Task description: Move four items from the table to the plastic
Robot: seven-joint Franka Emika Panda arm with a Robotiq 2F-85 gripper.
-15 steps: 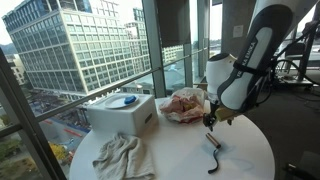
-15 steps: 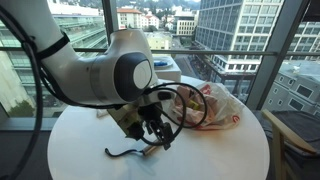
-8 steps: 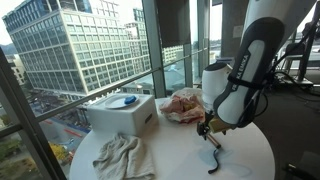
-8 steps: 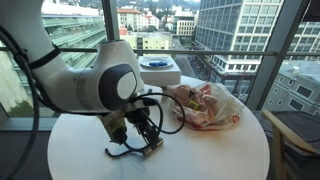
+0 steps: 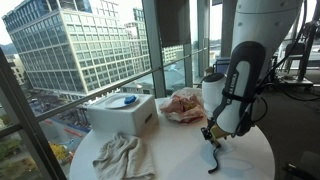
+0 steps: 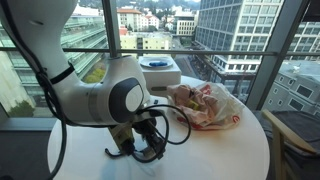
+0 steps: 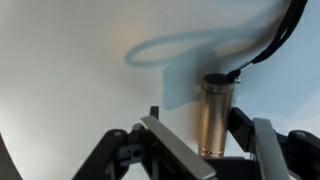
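Observation:
A black cable (image 5: pixel 213 160) with a metal cylindrical end (image 7: pixel 215 115) lies on the round white table (image 5: pixel 175 150). It also shows in an exterior view (image 6: pixel 114 152). My gripper (image 5: pixel 212 138) is low over it, almost at the table top (image 6: pixel 143 150). In the wrist view the jaws (image 7: pixel 213 150) are open and straddle the metal cylinder, one finger on each side. A crumpled clear plastic bag (image 5: pixel 183 105) with reddish contents lies at the back of the table, and shows in both exterior views (image 6: pixel 210 106).
A white box (image 5: pixel 122 113) with a blue item on top stands near the window, also visible in an exterior view (image 6: pixel 158 68). A grey cloth (image 5: pixel 122 156) lies at the table's front. Glass windows border the table.
My gripper has come down from above the table onto the cable's metal end. The cable and the bag have not moved.

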